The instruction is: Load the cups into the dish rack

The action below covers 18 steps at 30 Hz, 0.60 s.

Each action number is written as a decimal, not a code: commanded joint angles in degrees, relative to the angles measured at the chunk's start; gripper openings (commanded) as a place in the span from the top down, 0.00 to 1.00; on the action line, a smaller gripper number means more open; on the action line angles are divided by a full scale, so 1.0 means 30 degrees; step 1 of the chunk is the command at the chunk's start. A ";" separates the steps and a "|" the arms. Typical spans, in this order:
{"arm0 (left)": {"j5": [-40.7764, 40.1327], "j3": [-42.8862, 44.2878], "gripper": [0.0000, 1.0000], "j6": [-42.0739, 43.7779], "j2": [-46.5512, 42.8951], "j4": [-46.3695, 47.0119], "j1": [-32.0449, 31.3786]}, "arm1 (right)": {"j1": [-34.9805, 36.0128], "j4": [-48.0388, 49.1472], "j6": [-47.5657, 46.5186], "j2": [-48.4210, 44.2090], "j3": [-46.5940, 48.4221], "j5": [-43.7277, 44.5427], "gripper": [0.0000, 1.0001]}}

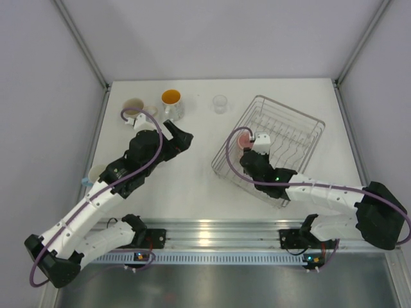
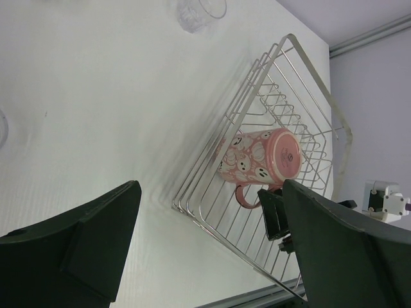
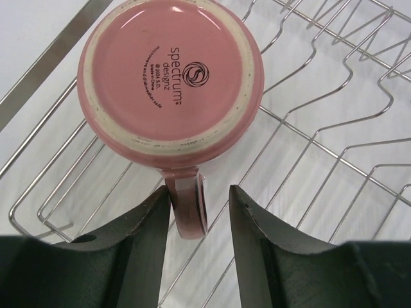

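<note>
A pink patterned cup [image 1: 244, 140] lies on its side inside the silver wire dish rack [image 1: 302, 112], at its near left end. In the right wrist view its pink base [image 3: 170, 77] faces the camera and its handle [image 3: 189, 208] points down between my fingers. My right gripper [image 3: 199, 192] is open around that handle; the left finger touches it and the right finger stands apart. My left gripper [image 1: 183, 138] is open and empty over the table left of the rack. In the left wrist view [image 2: 212, 237] it looks at the cup [image 2: 260, 157] and the rack [image 2: 308, 70].
An orange-inside mug [image 1: 171, 102], a cream cup [image 1: 133, 106] and a small clear glass [image 1: 220, 103] stand along the far table edge. A pale cup [image 1: 96, 173] shows partly under my left arm. The rack's plate slots [image 3: 347, 83] lie beyond the pink cup.
</note>
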 commanded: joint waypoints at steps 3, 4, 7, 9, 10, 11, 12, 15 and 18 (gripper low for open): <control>-0.0092 0.0258 0.03 -0.0038 -0.0222 0.0662 0.0106 | -0.0581 -0.0093 -0.1326 -0.0925 -0.0091 -0.0138 0.57; -0.0121 0.0258 0.03 -0.0038 -0.0222 0.0690 0.0106 | -0.0611 -0.0212 -0.1415 -0.1013 -0.0149 -0.0401 0.57; -0.0034 0.0287 0.03 0.0020 -0.0164 0.0690 0.0106 | -0.0785 -0.0709 -0.1796 -0.1393 -0.0382 -0.0986 0.56; -0.0033 0.0287 0.03 0.0020 -0.0193 0.0661 0.0106 | -0.1223 -0.0945 -0.2060 -0.1862 -0.0529 -0.1251 0.55; -0.0033 0.0287 0.03 0.0020 -0.0193 0.0690 0.0106 | -0.1429 -0.1033 -0.2177 -0.2066 -0.0704 -0.1514 0.55; -0.0062 0.0287 0.03 0.0020 -0.0193 0.0691 0.0077 | -0.1634 -0.1092 -0.2381 -0.2446 -0.0764 -0.1661 0.55; -0.0063 0.0287 0.03 -0.0009 -0.0193 0.0720 0.0077 | -0.2216 -0.1092 -0.2470 -0.2681 -0.0852 -0.1837 0.55; 0.0054 0.0287 0.03 -0.0097 -0.0076 0.0778 0.0077 | -0.3330 -0.0684 -0.2939 -0.3123 -0.1087 -0.2687 0.55; 0.0172 0.0287 0.03 -0.0184 0.0099 0.0895 0.0106 | -0.4065 -0.0128 -0.3582 -0.2890 -0.1058 -0.3361 0.55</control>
